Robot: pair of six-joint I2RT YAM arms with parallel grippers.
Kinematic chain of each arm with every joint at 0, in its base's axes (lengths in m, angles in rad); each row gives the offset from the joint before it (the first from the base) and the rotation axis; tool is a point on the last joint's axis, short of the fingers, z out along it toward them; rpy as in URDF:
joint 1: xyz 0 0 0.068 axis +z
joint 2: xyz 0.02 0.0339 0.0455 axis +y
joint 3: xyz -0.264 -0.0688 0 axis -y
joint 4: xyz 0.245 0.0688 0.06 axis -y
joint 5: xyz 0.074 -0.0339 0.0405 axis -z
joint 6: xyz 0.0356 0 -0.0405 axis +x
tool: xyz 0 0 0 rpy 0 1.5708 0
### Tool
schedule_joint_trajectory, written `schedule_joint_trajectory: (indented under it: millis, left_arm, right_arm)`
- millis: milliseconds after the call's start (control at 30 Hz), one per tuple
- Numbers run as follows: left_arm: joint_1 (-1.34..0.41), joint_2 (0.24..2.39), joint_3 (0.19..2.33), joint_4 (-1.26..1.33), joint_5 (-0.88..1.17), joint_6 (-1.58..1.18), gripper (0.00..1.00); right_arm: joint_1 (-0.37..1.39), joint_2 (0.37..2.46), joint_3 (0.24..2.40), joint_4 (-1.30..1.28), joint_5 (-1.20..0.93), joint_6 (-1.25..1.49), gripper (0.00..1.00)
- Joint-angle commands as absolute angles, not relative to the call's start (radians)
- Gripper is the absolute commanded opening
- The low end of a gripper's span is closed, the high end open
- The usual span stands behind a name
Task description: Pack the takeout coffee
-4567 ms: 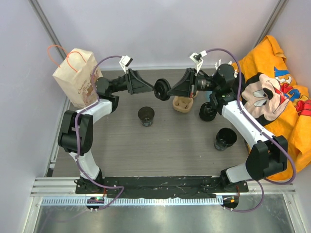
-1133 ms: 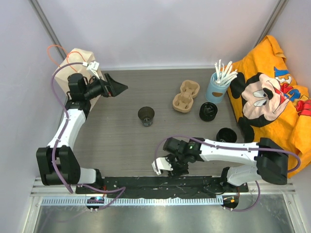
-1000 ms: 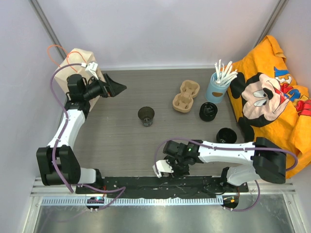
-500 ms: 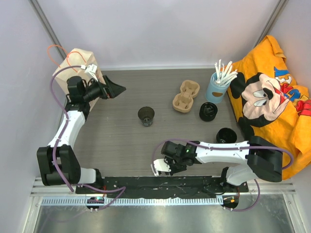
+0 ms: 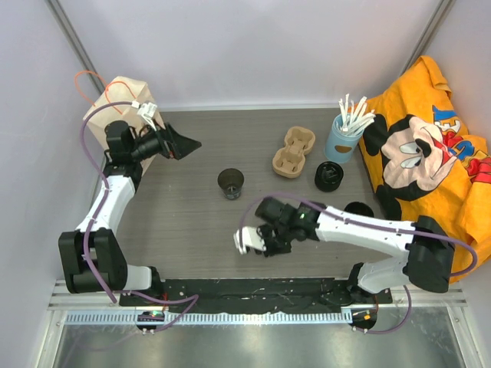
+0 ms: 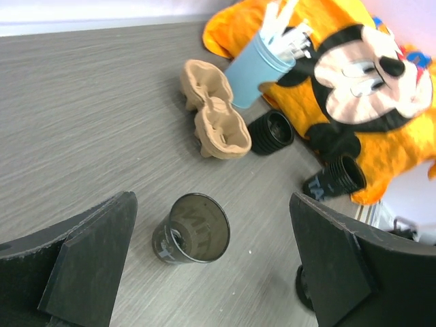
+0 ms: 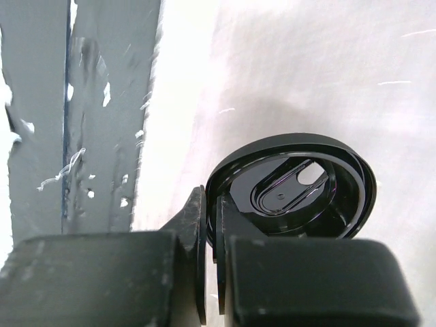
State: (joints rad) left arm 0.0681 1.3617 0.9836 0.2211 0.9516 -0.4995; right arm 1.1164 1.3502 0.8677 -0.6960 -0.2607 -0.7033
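The takeout coffee cup [image 5: 230,182] stands upright mid-table, black with a dark inside; the left wrist view shows it [image 6: 191,228] below and between my left fingers. My left gripper [image 5: 184,143] hovers open at the far left, well apart from the cup, with nothing between its fingers [image 6: 82,266]. My right gripper [image 5: 265,242] is near the front, shut on the rim of a glossy black lid [image 7: 293,184], which sticks out beyond the pinching fingertips [image 7: 197,211]. The cardboard carrier [image 5: 294,152] lies at the back with empty wells.
A blue cup of white stirrers [image 5: 343,138] stands right of the carrier. A stack of black lids and another black cup sit by the orange cartoon cloth [image 5: 430,146]. A paper bag [image 5: 115,96] stands in the back left corner. The metal front rail [image 7: 102,122] is close to the right gripper.
My right gripper has carried the black lid down from over the table's middle toward the front rail. The left arm has moved out to the far left.
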Motion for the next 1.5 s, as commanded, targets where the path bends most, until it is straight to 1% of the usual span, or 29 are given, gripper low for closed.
schedule_joint_trajectory:
  millis: [0,67,133,167,200,233,267,300,333,367,400,433,467,500,533,600,633,667,800,833,867,1100,1467]
  left_arm:
    - [0.063,1.327,0.98,0.302,1.087,-0.388,1.0]
    - [0.046,1.322,0.997,0.263,1.112,-0.344,1.0]
    - [0.031,1.316,1.018,0.206,1.132,-0.238,1.0]
    - [0.009,1.315,1.055,0.107,1.134,-0.194,1.0]
    - [0.009,1.312,1.075,0.05,1.146,-0.076,1.0]
    - [-0.029,1.312,1.097,0.005,1.166,-0.021,1.0]
    - [-0.052,1.31,1.135,-0.105,1.189,0.047,1.0]
    - [-0.063,1.31,1.158,-0.153,1.204,0.099,1.0]
    - [-0.075,1.315,1.185,-0.21,1.224,0.218,1.0]
    - [-0.107,1.321,1.256,-0.362,1.223,0.291,1.0]
    - [-0.127,1.331,1.297,-0.459,1.218,0.376,1.0]
    - [-0.17,1.339,1.339,-0.568,1.21,0.631,1.0]
    - [-0.193,1.344,1.415,-0.785,1.198,0.746,1.0]
    - [-0.215,1.35,1.448,-0.87,1.178,0.856,1.0]
    - [-0.253,1.359,1.497,-0.982,1.151,0.976,1.0]
    - [-0.273,1.362,1.535,-1.058,1.135,1.057,1.0]
    - [-0.287,1.367,1.57,-1.159,1.134,1.104,1.0]
    - [-0.293,1.37,1.584,-1.21,1.126,1.224,1.0]
    - [-0.328,1.359,1.591,-1.337,1.1,1.389,1.0]
    - [-0.337,1.361,1.585,-1.404,1.098,1.438,1.0]
    - [-0.345,1.358,1.58,-1.428,1.083,1.513,1.0]
    - [-0.383,1.371,1.528,-1.425,1.075,1.54,1.0]
    - [-0.489,1.45,1.566,-1.335,1.011,1.445,1.0]
  right_arm:
    - [0.991,1.304,1.122,-0.859,-0.46,-0.725,0.01]
    - [0.939,1.321,1.23,-0.936,-0.538,-0.736,0.01]
    - [0.91,1.333,1.291,-0.997,-0.595,-0.741,0.01]
    - [0.879,1.348,1.348,-1.014,-0.647,-0.742,0.01]
    - [0.864,1.359,1.376,-1.034,-0.673,-0.745,0.01]
    - [0.844,1.37,1.402,-1.072,-0.698,-0.758,0.01]
    - [0.824,1.396,1.451,-1.094,-0.759,-0.764,0.01]
    - [0.777,1.413,1.474,-1.112,-0.79,-0.772,0.01]
    - [0.756,1.429,1.497,-1.149,-0.822,-0.776,0.01]
    - [0.738,1.448,1.544,-1.173,-0.875,-0.788,0.01]
    - [0.703,1.494,1.574,-1.204,-0.908,-0.801,0.01]
    - [0.692,1.517,1.6,-1.269,-0.935,-0.811,0.01]
    - [0.68,1.546,1.658,-1.31,-0.959,-0.845,0.01]
    - [0.67,1.598,1.687,-1.353,-1.009,-0.866,0.01]
    - [0.658,1.627,1.718,-1.436,-1.025,-0.893,0.01]
    - [0.647,1.672,1.787,-1.503,-1.061,-0.93,0.01]
    - [0.637,1.696,1.795,-1.505,-1.068,-0.92,0.01]
    - [0.637,1.701,1.804,-1.505,-1.068,-0.917,0.01]
    - [0.632,1.736,1.839,-1.505,-1.071,-0.897,0.01]
    - [0.629,1.741,1.845,-1.505,-1.08,-0.894,0.01]
    - [0.623,1.752,1.858,-1.503,-1.083,-0.893,0.01]
    - [0.611,1.779,1.881,-1.503,-1.101,-0.871,0.01]
    - [0.611,1.801,1.87,-1.503,-1.118,-0.877,0.01]
